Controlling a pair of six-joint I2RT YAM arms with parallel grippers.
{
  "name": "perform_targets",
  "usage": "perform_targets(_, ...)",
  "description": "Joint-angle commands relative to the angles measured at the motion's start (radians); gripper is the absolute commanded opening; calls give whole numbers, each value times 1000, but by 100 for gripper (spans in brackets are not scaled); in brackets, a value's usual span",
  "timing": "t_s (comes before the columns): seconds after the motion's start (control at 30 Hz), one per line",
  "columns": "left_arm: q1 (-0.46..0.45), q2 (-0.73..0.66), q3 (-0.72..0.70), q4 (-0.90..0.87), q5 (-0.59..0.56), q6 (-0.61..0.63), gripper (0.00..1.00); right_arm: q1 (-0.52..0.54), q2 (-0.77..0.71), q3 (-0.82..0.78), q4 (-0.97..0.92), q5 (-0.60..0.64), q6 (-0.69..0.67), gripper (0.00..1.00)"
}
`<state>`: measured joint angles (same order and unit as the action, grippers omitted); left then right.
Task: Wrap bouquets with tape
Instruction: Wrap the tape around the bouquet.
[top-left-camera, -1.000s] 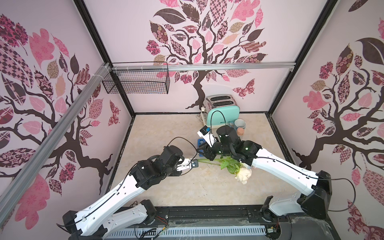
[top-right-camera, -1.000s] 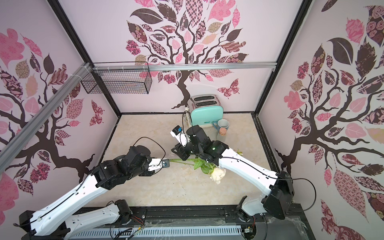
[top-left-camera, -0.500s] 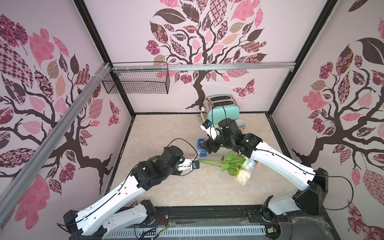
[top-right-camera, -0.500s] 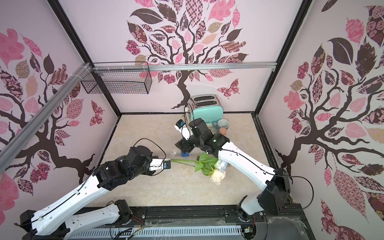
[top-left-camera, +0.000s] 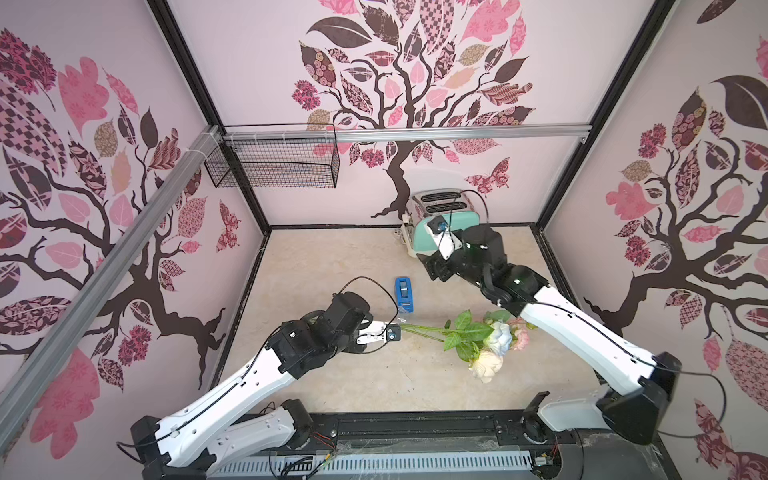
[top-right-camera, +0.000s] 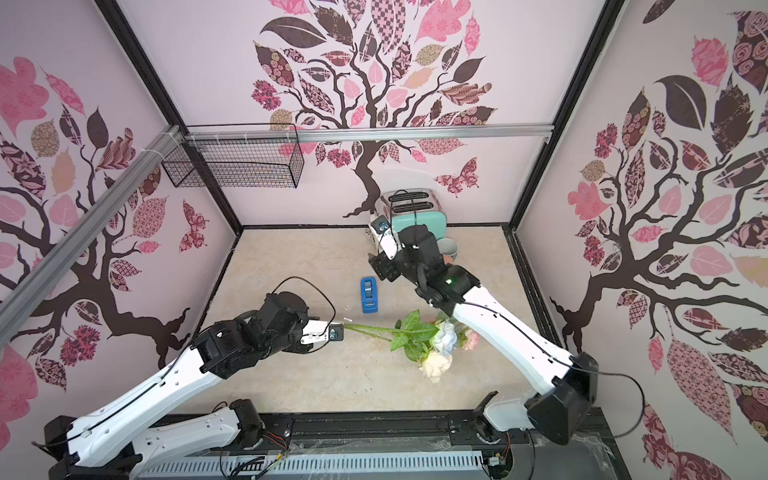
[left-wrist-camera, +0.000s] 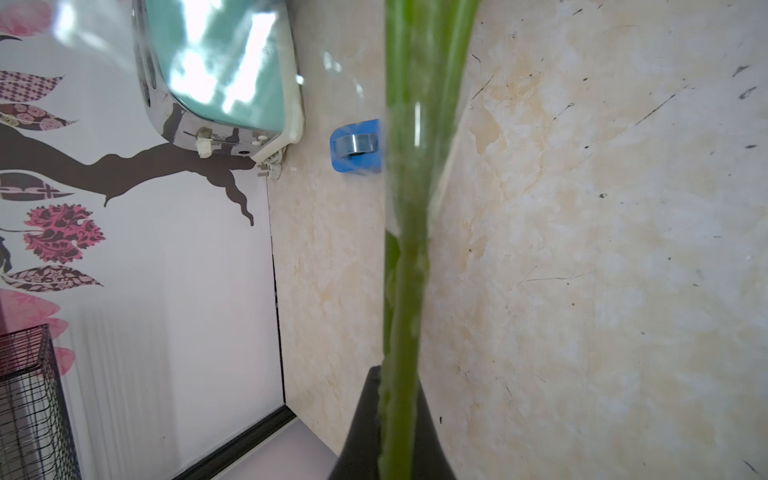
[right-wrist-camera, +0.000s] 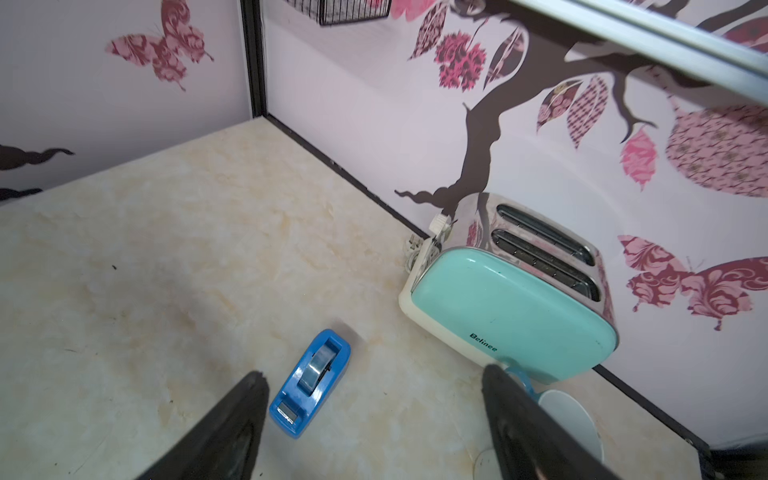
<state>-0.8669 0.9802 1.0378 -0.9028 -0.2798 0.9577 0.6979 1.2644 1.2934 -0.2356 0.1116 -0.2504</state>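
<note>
Left pincer (top-left-camera: 395, 331) is clenched on the bare stem ends of the bouquet (top-left-camera: 459, 332). The stems run toward 3 o'clock, and the blooms (top-left-camera: 496, 338) lie at the 4 o'clock side of the counter (top-left-camera: 332, 257), beneath the right forearm. Cannot tell whether the blooms rest on the counter. The tape dispenser (top-left-camera: 404, 293) sits flat near the counter's centre, just at 12 o'clock from the held stem ends and apart from them, with its long axis 12–6. Its cutter end seems to face 6 o'clock. Right pincer (right-wrist-camera: 374, 372) is released, jaws wide and empty, rising at 2 o'clock of the dispenser beside the toaster (right-wrist-camera: 511, 316). Judgement: the tape is already on the stems and the right pincer is withdrawing. Carry the right pincer on away from the dispenser, open and empty. The dispenser looks light and may slide. Keep the stems level and unmoved.
</note>
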Motion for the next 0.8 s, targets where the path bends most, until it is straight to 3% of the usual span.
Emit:
perform_targets(0.0, 39, -1, 38, -5, 95, -47, 0, 4, -232, -123, 157, -108, 1, 77)
perform_targets(0.2, 110, 21, 91, -44, 260, -99, 0, 43, -624, -480, 322, -613, -85, 76)
perform_targets(0.37, 131, 69, 154, -88, 294, -149, 0, 63, -790, -738, 457, -877, -139, 66)
perform_targets(0.47, 141, 105, 220, -142, 335, -179, 0, 120, -786, -848, 438, -865, -217, 64)
perform_targets(0.57, 149, 149, 297, -215, 363, -202, 0, 212, -758, -935, 482, -749, -327, 64)
perform_targets(0.67, 149, 176, 347, -271, 388, -227, 0, 281, -677, -1000, 632, -667, -385, 63)
perform_targets(0.77, 150, 200, 399, -314, 449, -263, 0, 305, -522, -1103, 920, -488, -509, 63)
